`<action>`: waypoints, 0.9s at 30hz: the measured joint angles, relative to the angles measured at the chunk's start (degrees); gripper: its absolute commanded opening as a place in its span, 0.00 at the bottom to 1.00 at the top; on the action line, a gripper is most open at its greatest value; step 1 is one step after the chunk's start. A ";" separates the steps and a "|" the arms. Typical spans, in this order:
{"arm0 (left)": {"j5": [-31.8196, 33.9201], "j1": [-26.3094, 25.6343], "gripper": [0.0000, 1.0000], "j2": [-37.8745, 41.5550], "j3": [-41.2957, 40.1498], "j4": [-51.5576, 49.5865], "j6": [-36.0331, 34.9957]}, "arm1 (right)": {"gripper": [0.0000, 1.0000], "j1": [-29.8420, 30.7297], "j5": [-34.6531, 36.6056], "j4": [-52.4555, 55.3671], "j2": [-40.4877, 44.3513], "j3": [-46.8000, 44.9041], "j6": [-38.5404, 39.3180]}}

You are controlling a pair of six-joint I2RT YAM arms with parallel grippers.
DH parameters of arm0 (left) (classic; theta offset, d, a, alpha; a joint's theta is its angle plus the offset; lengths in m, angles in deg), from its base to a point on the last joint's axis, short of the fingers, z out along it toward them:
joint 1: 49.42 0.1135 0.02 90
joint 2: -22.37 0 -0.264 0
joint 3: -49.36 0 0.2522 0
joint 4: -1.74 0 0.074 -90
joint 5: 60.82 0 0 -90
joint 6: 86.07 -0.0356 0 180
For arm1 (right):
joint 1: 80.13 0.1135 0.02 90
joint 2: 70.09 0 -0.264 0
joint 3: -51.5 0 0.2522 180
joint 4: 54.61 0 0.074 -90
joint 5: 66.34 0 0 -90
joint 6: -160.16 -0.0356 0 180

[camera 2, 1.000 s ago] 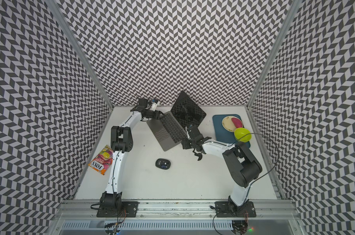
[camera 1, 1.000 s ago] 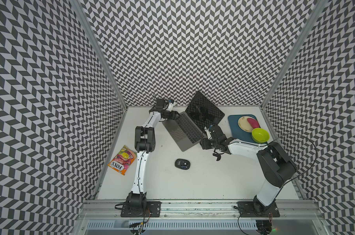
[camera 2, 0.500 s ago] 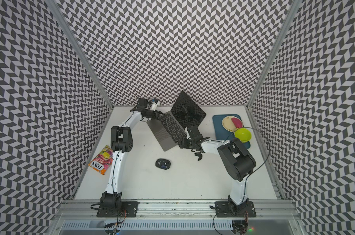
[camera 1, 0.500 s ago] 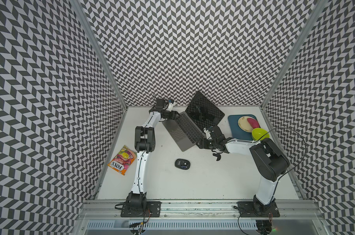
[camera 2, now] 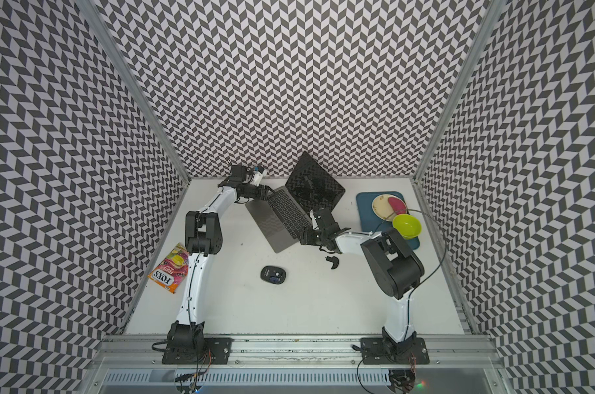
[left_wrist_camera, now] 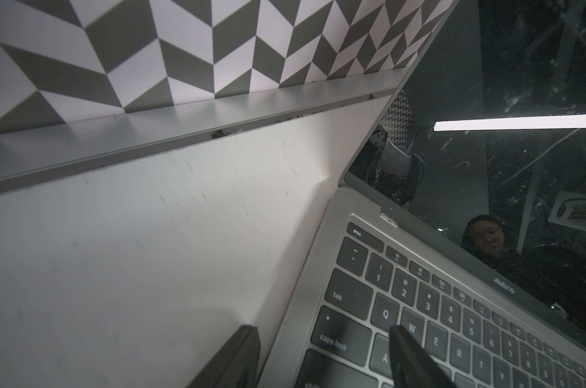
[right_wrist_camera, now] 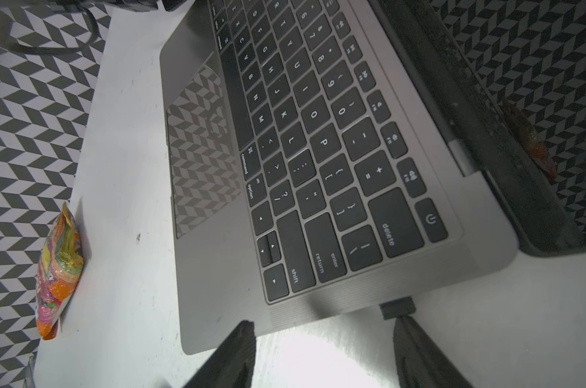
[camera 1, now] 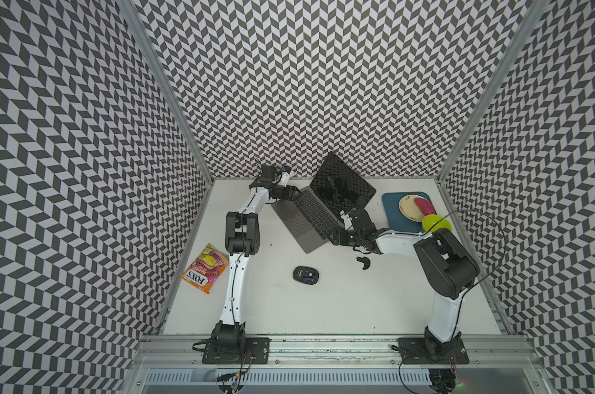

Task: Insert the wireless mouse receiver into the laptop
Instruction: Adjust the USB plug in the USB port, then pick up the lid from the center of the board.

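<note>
1. table (camera 1: 323, 307): is bearing everything.
2. laptop (camera 1: 309, 218): is lying open, upper centre in both top views, turned so each side edge is facing one of my arms.
3. left gripper (left_wrist_camera: 321, 332): is straddling the laptop's edge near the esc key, my jaws apart, clamping nothing; probably bracing against a push.
4. right gripper (right_wrist_camera: 323, 326): is hovering at the opposite edge, my jaws apart, empty.
5. mouse (camera 1: 305, 274): is lying lower centre, out of play.
6. receiver (right_wrist_camera: 397, 307): is sticking out of the laptop's side edge, just beside one of my right fingertips; seemingly plugged in.
</note>
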 measured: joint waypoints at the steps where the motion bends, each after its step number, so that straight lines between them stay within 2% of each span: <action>1: 0.00 0.00 0.73 0.39 -0.61 0.39 0.37 | 0.71 0.00 0.33 0.00 0.46 -0.46 0.35; 4: 1.01 0.00 0.81 3.19 -5.22 2.69 1.90 | 0.74 -0.11 2.29 2.32 4.44 -3.34 1.27; 8: 2.73 0.13 0.86 11.23 -16.46 6.54 4.87 | 0.73 -0.17 6.25 9.22 13.00 -6.16 1.57; 11: 4.09 0.17 0.87 20.13 -25.83 10.67 6.73 | 0.73 -0.37 9.57 14.01 19.98 -8.92 0.39; 15: 5.62 0.11 0.87 35.87 -40.54 19.74 9.27 | 0.70 -1.62 12.59 21.00 26.84 -13.49 -1.31; 21: 7.58 -0.42 0.88 58.77 -64.04 35.69 14.93 | 0.58 -2.47 15.32 27.54 26.56 -16.02 -1.33; 27: 10.29 -2.12 0.88 70.66 -80.06 41.00 18.93 | 0.45 -2.47 14.99 27.19 22.49 -15.74 -0.07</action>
